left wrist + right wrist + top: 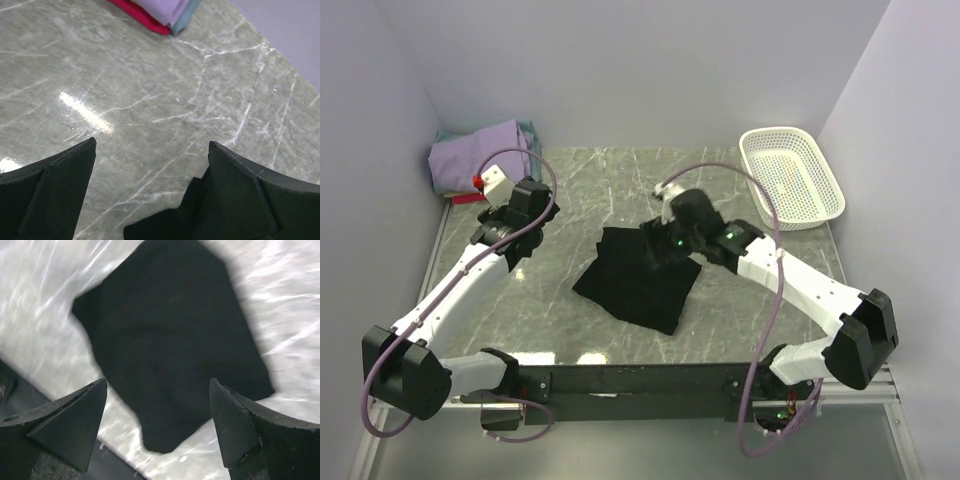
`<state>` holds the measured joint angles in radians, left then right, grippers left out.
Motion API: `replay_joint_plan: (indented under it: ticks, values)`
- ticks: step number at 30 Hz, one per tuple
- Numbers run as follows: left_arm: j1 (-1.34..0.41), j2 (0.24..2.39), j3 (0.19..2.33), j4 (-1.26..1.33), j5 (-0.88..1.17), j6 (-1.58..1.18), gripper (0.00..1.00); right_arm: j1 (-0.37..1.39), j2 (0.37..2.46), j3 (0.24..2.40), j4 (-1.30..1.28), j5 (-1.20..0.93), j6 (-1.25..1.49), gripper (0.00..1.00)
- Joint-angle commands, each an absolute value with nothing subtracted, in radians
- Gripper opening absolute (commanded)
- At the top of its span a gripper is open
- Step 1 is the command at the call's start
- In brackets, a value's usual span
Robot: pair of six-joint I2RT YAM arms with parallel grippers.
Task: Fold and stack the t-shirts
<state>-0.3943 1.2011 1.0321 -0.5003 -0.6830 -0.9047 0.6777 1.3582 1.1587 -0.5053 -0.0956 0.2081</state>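
A black t-shirt lies folded into a rough square at the middle of the marble table, with no print showing. In the right wrist view the black t-shirt is blurred and fills the space below the fingers. My right gripper hovers open above the shirt's far right edge, holding nothing. A stack of folded t-shirts, lavender on top with teal and red edges, sits at the back left corner. My left gripper stands open and empty just in front of that stack.
A white mesh basket stands at the back right. Walls close the table on the left, back and right. A black rail runs along the near edge between the arm bases. Bare marble lies under the left gripper.
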Motion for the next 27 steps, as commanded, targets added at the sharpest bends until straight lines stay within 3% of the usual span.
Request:
replay_joint_plan:
  ticks: [1, 11, 27]
  values:
    - [-0.377, 1.221, 1.066, -0.558, -0.72, -0.965, 1.0, 0.817, 1.338, 1.111, -0.508, -0.084, 0.187, 0.89]
    - [-0.362, 1.197, 1.037, -0.549, -0.715, -0.974, 0.99, 1.049, 1.554, 1.157, -0.488, 0.05, 0.17, 0.89]
    - [-0.337, 1.164, 1.011, -0.511, -0.65, -0.923, 1.0, 1.166, 1.916, 1.469, -0.518, 0.199, 0.031, 0.89]
